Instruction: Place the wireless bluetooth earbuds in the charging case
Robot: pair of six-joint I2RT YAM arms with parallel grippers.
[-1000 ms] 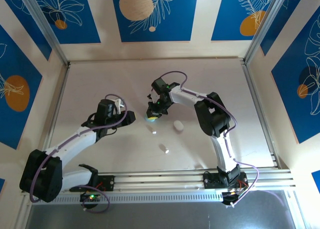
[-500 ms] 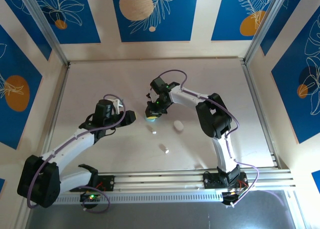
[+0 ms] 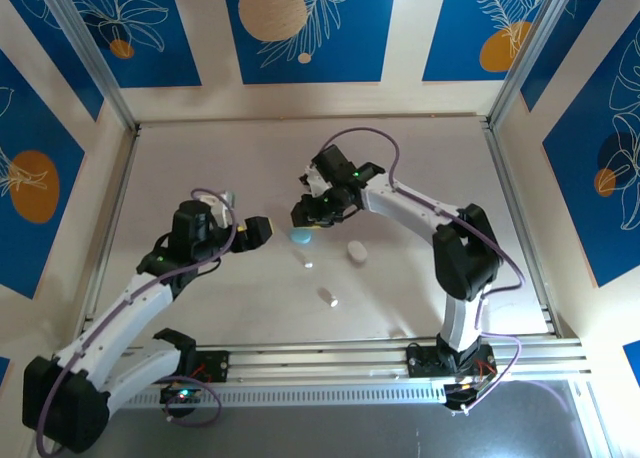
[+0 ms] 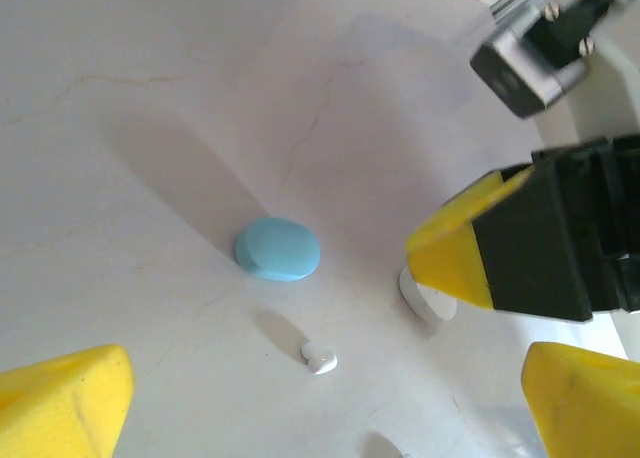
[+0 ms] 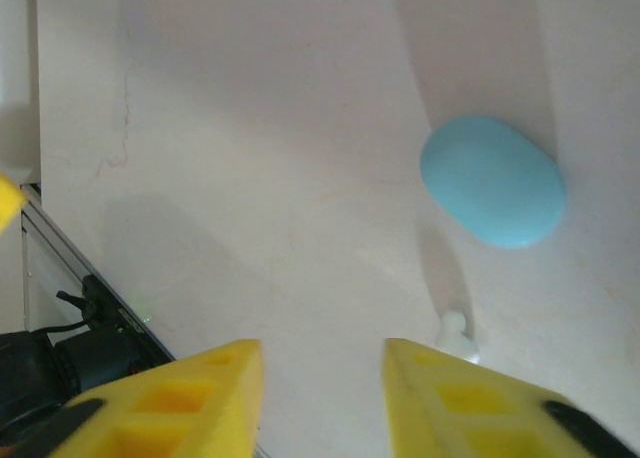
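Near mid-frame overhead, the blue case (image 3: 300, 236) is seen closed, a white earbud (image 3: 309, 264) just below it is judged not yet cased, and the left gripper (image 3: 260, 232) is held wide, the right gripper (image 5: 322, 403) narrowly parted, both empty.

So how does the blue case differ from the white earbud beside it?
Colour: the blue case is light blue, the white earbud white. Size: the case is far larger than the earbud. Shape: the case is a smooth oval, the earbud a knobbly nub. Both lie loose on the table.
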